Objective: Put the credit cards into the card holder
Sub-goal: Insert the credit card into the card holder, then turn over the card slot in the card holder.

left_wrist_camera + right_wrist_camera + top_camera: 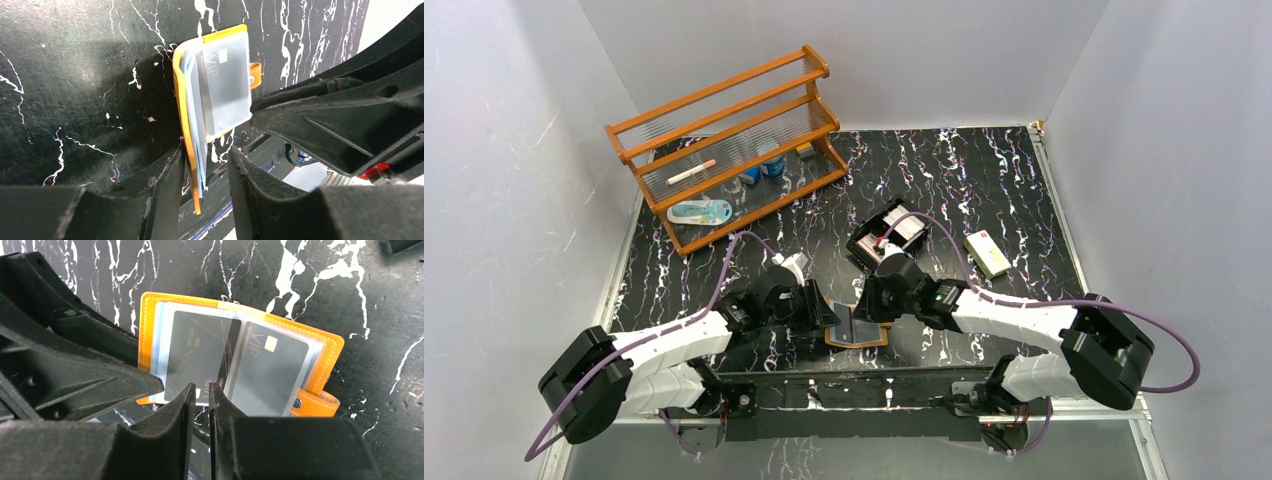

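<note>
The orange card holder (856,340) lies open near the table's front edge, between my two grippers. In the right wrist view the holder (330,347) shows clear sleeves with a dark grey credit card (192,352) on the left page and a second one (270,367) on the right page. My right gripper (202,386) is almost shut, with its tips at the near edge of the middle sleeves. I cannot tell whether it pinches anything. My left gripper (206,149) is open, and the holder's left cover edge (186,100) stands between its fingers. Both grippers show from above, left (822,312) and right (871,308).
A black two-compartment tray (861,247) with pale card stacks sits just behind the grippers. A cream oblong box (987,253) lies to its right. An orange wooden rack (724,150) with small items stands at the back left. White walls enclose the table.
</note>
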You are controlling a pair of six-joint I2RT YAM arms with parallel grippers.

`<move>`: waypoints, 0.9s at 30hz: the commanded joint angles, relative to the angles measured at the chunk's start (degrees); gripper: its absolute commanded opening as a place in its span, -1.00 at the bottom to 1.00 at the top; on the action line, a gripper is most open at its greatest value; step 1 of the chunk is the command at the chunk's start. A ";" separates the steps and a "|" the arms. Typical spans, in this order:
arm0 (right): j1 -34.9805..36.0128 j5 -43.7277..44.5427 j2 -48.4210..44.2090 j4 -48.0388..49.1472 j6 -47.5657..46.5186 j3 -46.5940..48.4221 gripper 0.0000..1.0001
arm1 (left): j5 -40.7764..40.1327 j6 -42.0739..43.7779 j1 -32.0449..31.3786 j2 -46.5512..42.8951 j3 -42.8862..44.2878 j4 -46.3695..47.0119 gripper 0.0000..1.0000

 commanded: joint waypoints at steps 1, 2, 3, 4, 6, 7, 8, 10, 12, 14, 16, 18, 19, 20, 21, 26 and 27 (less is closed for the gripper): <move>0.56 4.00 1.30 5.54 1.55 -2.03 -0.54 | -0.28 1.23 -0.20 0.76 2.55 0.97 -0.30; 0.59 4.23 1.47 6.10 1.75 -2.70 -0.55 | -0.27 1.51 -0.20 0.95 2.64 1.10 -0.34; 0.63 4.30 1.55 6.78 2.02 -3.33 -0.55 | -0.24 1.79 -0.19 1.15 2.80 1.25 -0.38; 0.66 4.28 1.78 7.35 2.14 -3.83 -0.56 | -0.28 1.98 -0.20 1.39 2.88 1.21 -0.42; 0.75 4.30 2.46 7.85 2.18 -4.38 -0.56 | -0.13 2.21 -0.20 2.10 3.00 1.25 -0.50; 0.79 4.37 2.78 7.86 2.20 -4.49 -0.56 | -0.03 2.26 -0.19 2.43 2.93 1.28 -0.53; 0.79 4.55 2.99 7.90 2.20 -4.70 -0.56 | 0.13 2.34 -0.15 2.72 2.92 1.33 -0.60; 0.89 4.84 3.27 8.09 2.20 -5.27 -0.56 | 0.62 2.44 -0.20 2.94 2.61 1.90 -0.78; 0.92 5.14 3.37 8.48 2.24 -5.84 -0.56 | 1.17 2.67 -0.20 2.54 2.59 1.96 -0.93; 0.91 5.01 3.68 9.07 2.53 -6.32 -0.56 | 1.80 3.02 -0.14 1.59 2.97 1.46 -1.00; 1.08 4.30 4.25 9.80 2.64 -6.49 -0.56 | 2.16 3.32 -0.20 0.10 3.66 0.04 -1.00; 1.52 3.43 5.03 10.76 2.84 -6.48 -0.56 | 2.29 3.21 -0.20 -1.81 4.31 -1.68 -1.00; 1.74 3.07 5.29 11.24 3.01 -6.42 -0.56 | 2.45 3.09 -0.20 -2.89 4.41 -1.94 -1.00; 2.08 2.86 5.70 11.86 3.14 -6.45 -0.56 | 2.70 2.72 -0.19 -3.79 4.35 -1.87 -1.00; 2.24 2.49 6.11 12.43 3.31 -6.47 -0.56 | 2.99 2.28 -0.15 -4.71 4.13 -1.81 -1.00; 2.92 1.29 8.26 14.28 3.68 -6.32 -0.56 | 4.48 0.48 -0.20 -6.64 2.83 -0.23 -1.00; 3.02 1.26 8.50 14.42 3.74 -6.35 -0.56 | 4.54 0.50 -0.20 -6.52 2.77 -0.23 -1.00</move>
